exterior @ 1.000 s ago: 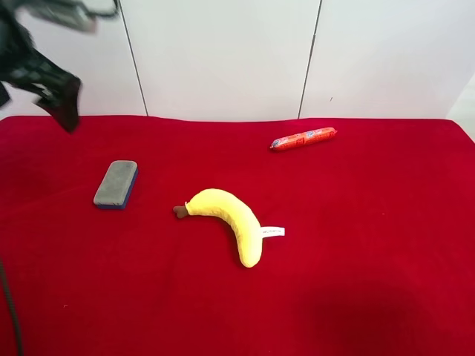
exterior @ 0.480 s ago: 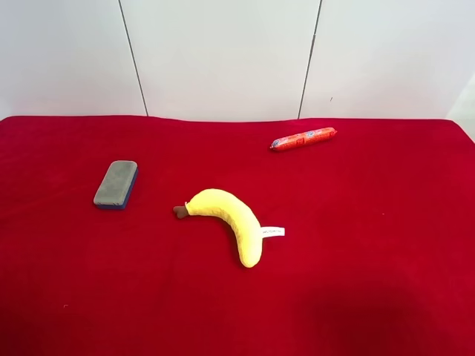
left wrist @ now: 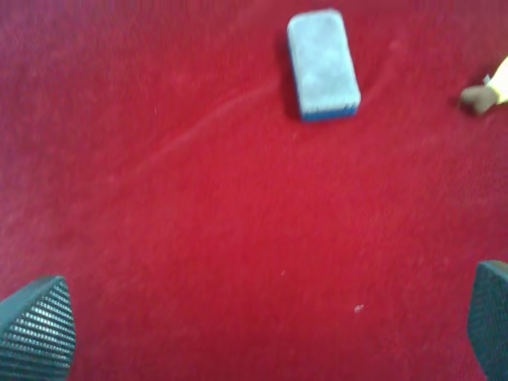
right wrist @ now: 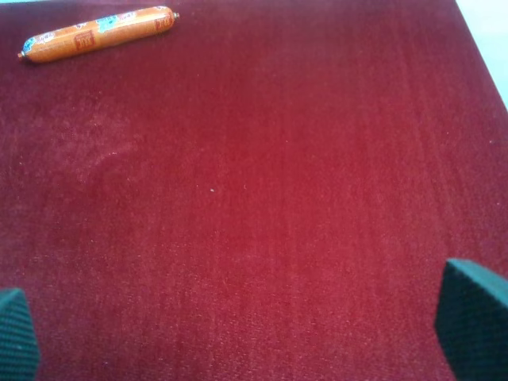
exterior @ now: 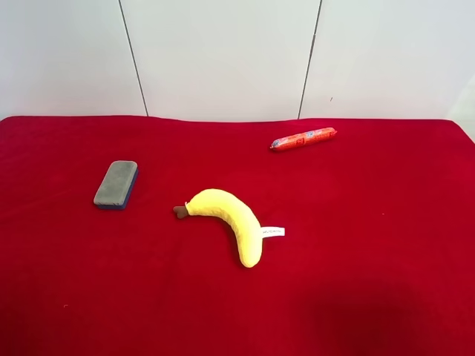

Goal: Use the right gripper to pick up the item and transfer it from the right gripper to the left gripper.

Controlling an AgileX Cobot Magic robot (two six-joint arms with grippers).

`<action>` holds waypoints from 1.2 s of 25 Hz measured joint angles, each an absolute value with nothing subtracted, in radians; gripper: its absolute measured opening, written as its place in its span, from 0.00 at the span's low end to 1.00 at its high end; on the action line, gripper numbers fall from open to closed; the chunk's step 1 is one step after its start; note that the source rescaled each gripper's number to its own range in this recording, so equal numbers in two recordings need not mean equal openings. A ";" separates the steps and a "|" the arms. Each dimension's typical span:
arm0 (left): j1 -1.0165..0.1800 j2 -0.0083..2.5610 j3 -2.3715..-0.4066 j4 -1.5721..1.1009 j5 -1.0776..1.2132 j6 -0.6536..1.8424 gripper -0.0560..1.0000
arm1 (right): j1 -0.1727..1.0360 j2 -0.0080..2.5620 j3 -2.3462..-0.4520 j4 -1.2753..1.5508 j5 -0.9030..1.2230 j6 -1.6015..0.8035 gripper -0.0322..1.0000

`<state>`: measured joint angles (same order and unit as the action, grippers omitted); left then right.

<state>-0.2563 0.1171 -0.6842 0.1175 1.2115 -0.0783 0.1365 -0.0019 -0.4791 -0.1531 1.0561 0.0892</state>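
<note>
Gray-blue eraser (exterior: 116,185) on red cloth (exterior: 371,222), white wall panels (exterior: 223,55)

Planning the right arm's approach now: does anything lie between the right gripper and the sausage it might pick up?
Nothing visible does. In the right wrist view, only bare red cloth lies between the open right gripper and the sausage; the banana and eraser lie elsewhere.

All that shows of me is fingertips. My right gripper (right wrist: 246,329) ends in two dark teal pads (right wrist: 470,317) — blocky, square-cut, with a fine ribbed weave across the face. My left gripper (left wrist: 262,321) has darker, near-black pads (left wrist: 36,325), one clearly stippled with a grid of tiny pale dots — the other mostly cut off at the edge.
</note>
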 joint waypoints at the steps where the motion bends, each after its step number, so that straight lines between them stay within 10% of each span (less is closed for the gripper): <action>1: -0.256 0.088 -0.674 0.109 1.212 -0.077 1.00 | 0.136 -0.002 -0.479 -0.153 1.056 0.089 1.00; 22: -0.250 -0.007 -0.509 0.000 1.069 0.000 1.00 | 0.136 -0.002 -0.479 -0.153 1.056 0.089 1.00; 30: -0.077 -0.007 -0.509 -0.005 1.069 0.000 1.00 | 0.136 -0.002 -0.479 -0.153 1.056 0.089 1.00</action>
